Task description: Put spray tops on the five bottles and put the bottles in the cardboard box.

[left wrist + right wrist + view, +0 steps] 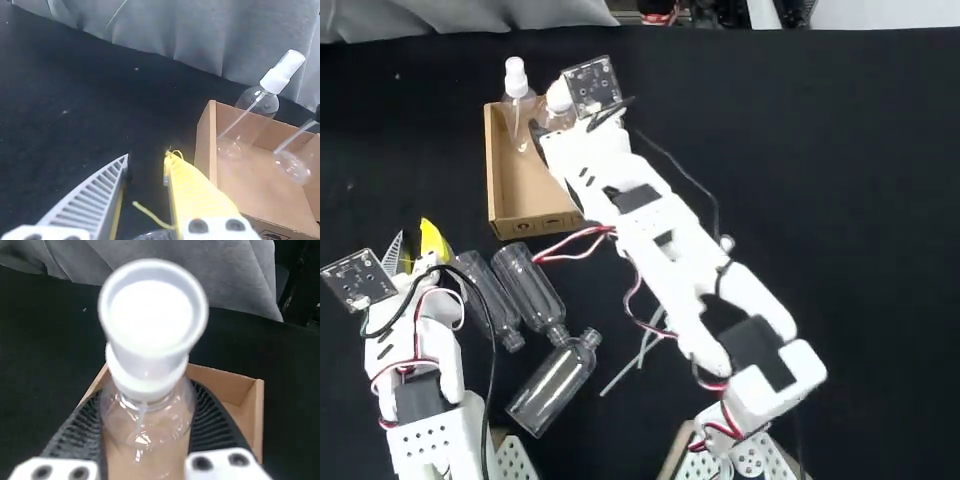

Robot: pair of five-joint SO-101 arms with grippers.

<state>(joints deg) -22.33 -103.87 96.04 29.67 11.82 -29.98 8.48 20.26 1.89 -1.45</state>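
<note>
1. cardboard box (523, 188): set on the black counter (820, 150), open side up, long axis running from near to far.
2. standing bottle (517, 102): kept upright in the box's far corner, with its white spray top (515, 70) pointed up.
3. held bottle (147, 427): upright at the box's far end, just beside the standing bottle, with its spray top (152, 325) uppermost. It is clamped on both sides by the black ribbed fingers of the right hand (147, 412). Whether it rests on the box floor cannot be told.
4. first lying bottle (485, 290) and second lying bottle (530, 288): laid side by side on the counter by the box's near end, necks pointed toward the near edge.
5. third lying bottle (552, 385): laid nearer still, neck pointed far and to the right.
6. left hand (146, 159): held beside the lying pair, its grey and yellow fingers parted by a narrow gap.
</note>
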